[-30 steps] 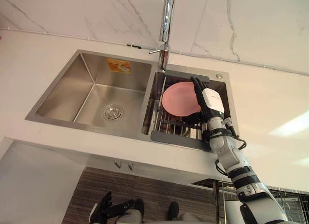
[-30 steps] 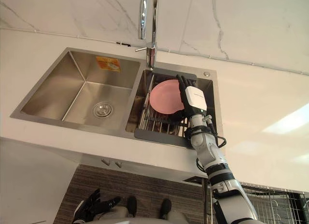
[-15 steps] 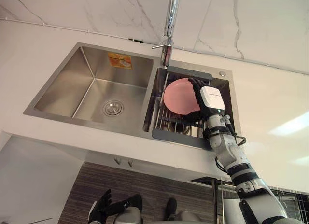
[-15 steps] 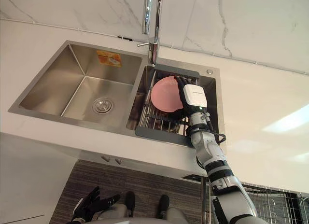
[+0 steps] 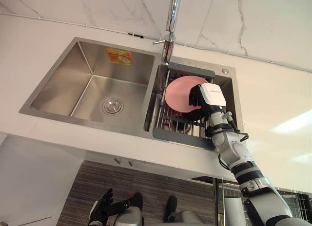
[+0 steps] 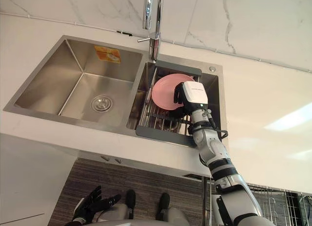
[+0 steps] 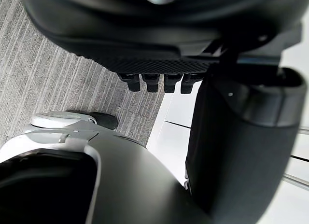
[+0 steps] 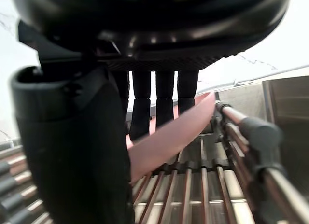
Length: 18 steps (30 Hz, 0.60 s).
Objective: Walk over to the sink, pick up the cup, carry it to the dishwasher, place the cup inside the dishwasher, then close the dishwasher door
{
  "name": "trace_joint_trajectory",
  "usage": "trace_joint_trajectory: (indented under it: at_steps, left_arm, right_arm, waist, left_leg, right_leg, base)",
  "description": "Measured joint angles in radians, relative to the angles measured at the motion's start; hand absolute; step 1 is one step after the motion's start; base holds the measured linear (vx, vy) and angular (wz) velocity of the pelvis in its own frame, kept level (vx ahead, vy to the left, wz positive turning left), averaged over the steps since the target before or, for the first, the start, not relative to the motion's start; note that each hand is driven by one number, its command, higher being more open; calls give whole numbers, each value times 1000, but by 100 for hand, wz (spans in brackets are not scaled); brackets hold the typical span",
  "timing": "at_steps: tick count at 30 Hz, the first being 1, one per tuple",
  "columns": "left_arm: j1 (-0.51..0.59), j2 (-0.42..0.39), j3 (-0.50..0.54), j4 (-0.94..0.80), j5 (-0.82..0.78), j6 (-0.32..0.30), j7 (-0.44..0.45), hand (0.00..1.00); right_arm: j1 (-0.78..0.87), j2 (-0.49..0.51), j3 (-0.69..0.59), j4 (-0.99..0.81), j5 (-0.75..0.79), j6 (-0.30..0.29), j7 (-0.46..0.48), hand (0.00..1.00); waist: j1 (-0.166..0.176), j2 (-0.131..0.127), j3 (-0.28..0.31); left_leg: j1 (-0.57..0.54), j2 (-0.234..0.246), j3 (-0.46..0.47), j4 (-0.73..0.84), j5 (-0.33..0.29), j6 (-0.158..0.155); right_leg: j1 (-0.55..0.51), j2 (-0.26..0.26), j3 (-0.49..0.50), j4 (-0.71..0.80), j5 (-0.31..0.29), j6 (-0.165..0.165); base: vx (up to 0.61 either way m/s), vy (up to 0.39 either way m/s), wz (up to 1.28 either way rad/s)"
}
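White tabletop (image 5: 273, 104) runs beneath a marble-veined wall (image 5: 268, 21) and carries a stainless two-basin sink (image 5: 63, 80).

Findings, all placed against the sink:
- A chrome faucet (image 5: 170, 21) rises from the back rim, above the divider between the basins.
- The left basin holds a round drain (image 5: 112, 105) in its floor and an orange sticker (image 5: 119, 56) on its back wall.
- The right basin is occupied by a dish rack (image 5: 175, 134) with a dark frame and metal bars.
- A pink plate (image 5: 178, 92) stands tilted on edge in the rack, leaning toward the back of the sink.

The right hand (image 5: 210, 95) reaches into the right basin from the front of the sink and is at the plate's right edge. In the right wrist view the fingers (image 8: 164, 103) pass behind the plate's rim and the thumb (image 8: 72, 151) lies on the near face. The plate sits between them, and the hand is closed round its edge. The plate's lower edge rests among the rack bars.

The left hand (image 6: 90, 206) hangs low in front of the sink, over the striped floor (image 5: 161, 187), with its fingers spread and holding nothing.

A wire basket (image 6: 287, 199) shows below the tabletop edge, to the right of the sink.
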Motion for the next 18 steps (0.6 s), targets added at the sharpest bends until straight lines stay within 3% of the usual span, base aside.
trace_joint_trajectory:
  at_steps: [17,18]
  left_arm:
    - [1,-5,-2,6,-9,-3,-3,100]
    - [1,-5,-2,7,-12,-4,-3,100]
  right_arm:
    - [70,3,-9,-185,52,-13,79,0]
    - [84,3,-18,-211,62,-20,86,100]
  waist:
    - [-10,-3,-3]
    - [-12,-3,-3]
  left_leg:
    - [13,-2,10,-5,17,8]
    - [14,-2,11,-5,17,8]
  right_leg:
    - [-1,-1,12,0,11,1]
    - [-1,-1,14,0,13,1]
  base:
    - [0,2,-1]
    - [-6,13,-4]
